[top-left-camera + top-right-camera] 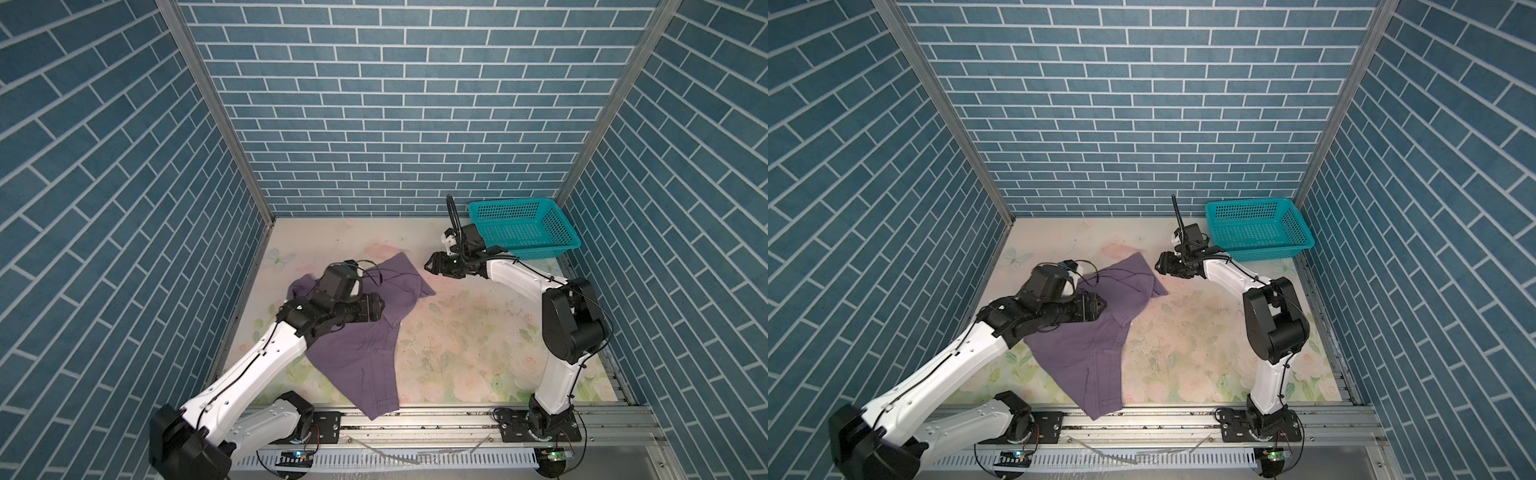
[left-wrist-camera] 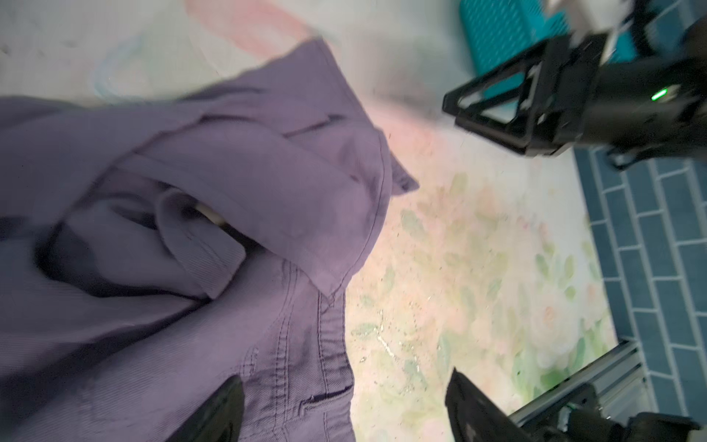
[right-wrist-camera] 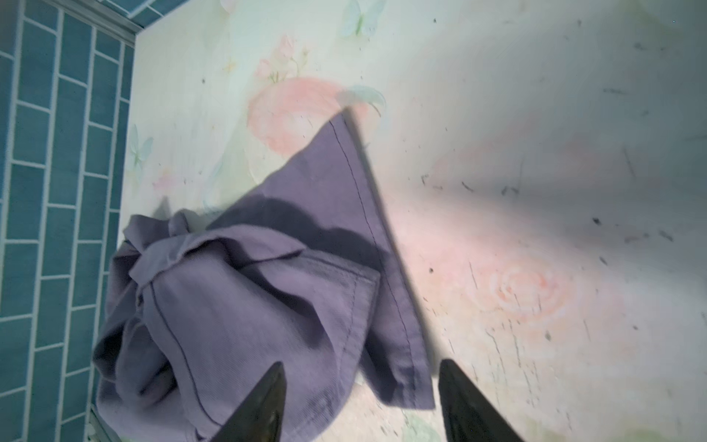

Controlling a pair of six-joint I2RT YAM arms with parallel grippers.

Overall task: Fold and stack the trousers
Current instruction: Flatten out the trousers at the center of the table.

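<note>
Trousers: the purple trousers (image 1: 357, 357) lie on the left part of the counter (image 1: 457, 353), well apart from the basket, with their near end hanging over the counter's near edge onto the metal rail.
Lay of the cloth: the far part is doubled over loosely, with one pointed corner reaching toward the far side and a flap sticking out to the right. In the left wrist view the trousers (image 2: 267, 172) show bunched layers and crooked seams, not a flat fold.
Left jaws: spread wide and grasping nothing; they hover just above the middle of the trousers at the end of the left arm (image 1: 266, 357).
Right jaws: released and empty, at the end of the right arm (image 1: 523, 274), just right of the far flap and apart from it. The right wrist view looks down past them at the flap's hem.
Basket: the teal basket (image 1: 519, 241) sits in the far right corner, and nothing shows inside it.
Done so far: at most a rough first doubling of the cloth.
Left to do: by my judgement, nearly everything. The legs need laying flat and aligned, then tidy folds are needed to make a compact bundle, and that bundle has to be set on its stacking spot.
Stage: early, between grasps.
</note>
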